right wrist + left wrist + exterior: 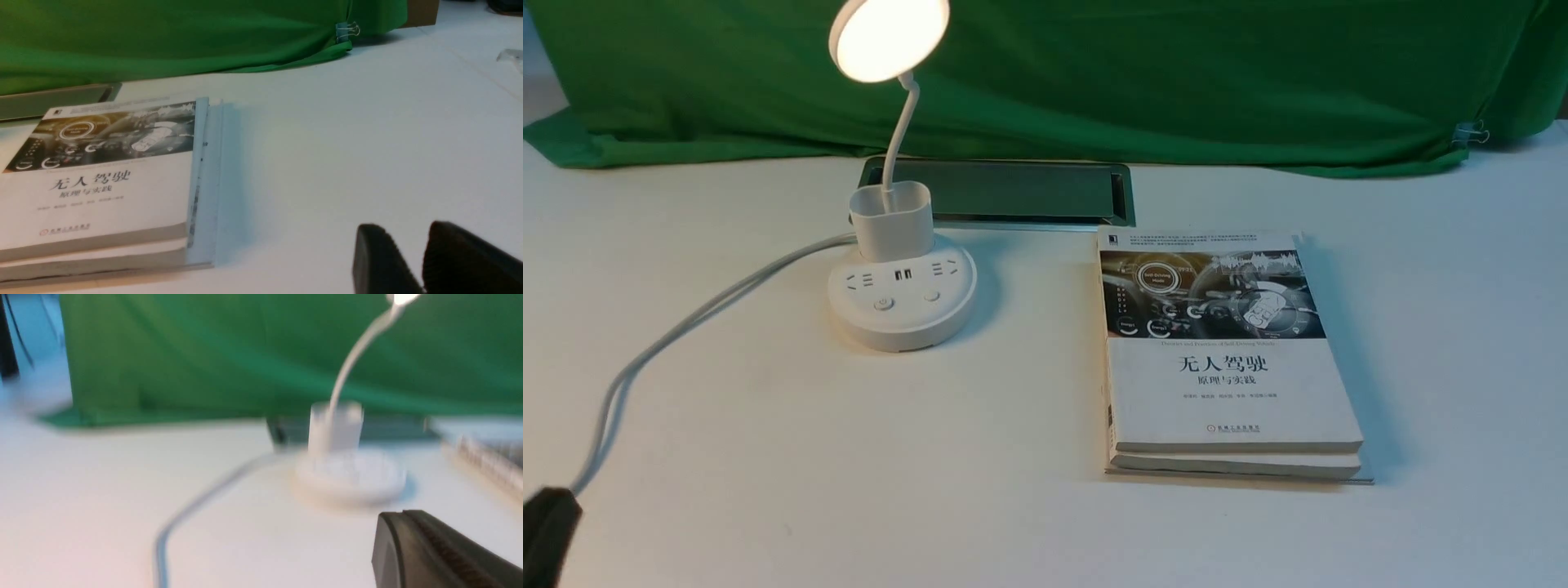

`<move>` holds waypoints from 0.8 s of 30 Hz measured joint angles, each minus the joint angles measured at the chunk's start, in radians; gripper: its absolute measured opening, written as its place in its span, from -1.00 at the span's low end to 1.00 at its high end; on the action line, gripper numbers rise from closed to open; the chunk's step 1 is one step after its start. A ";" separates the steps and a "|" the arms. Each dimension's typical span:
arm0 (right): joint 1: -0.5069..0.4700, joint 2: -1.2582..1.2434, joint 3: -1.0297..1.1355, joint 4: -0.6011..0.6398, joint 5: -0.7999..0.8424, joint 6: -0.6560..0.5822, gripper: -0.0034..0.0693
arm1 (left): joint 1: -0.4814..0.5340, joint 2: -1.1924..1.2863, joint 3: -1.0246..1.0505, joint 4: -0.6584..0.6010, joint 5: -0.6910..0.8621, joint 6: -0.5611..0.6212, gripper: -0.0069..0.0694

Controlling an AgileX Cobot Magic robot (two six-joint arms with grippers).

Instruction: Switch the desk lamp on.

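Observation:
The white desk lamp (903, 306) stands left of centre on the white table. Its round disc head (889, 37) glows warm and lit at the top of the bent neck. The cup holder (892, 220) sits on the round base, with two buttons (883, 305) at the front. My left gripper (547, 531) is at the near left corner, well short of the lamp, shut and empty. The blurred left wrist view shows the lamp (350, 477) beyond the closed gripper (402, 516). My right gripper (402, 232) shows only in its wrist view, empty, with a narrow gap between the tips.
The lamp's white cord (686, 327) runs from the base towards the near left. Two stacked books (1225, 359) lie right of the lamp, also in the right wrist view (102, 183). A metal cable slot (1013, 192) sits behind the lamp. Green cloth (1176, 73) covers the back.

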 joint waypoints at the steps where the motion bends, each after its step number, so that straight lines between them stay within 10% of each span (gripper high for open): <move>1: 0.000 0.000 0.000 0.000 0.000 0.000 -0.25 | 0.000 0.000 0.000 0.000 0.035 -0.003 -0.82; 24: 0.000 0.000 0.000 0.000 0.001 0.000 -0.25 | 0.000 -0.003 0.000 0.026 0.067 -0.028 -0.81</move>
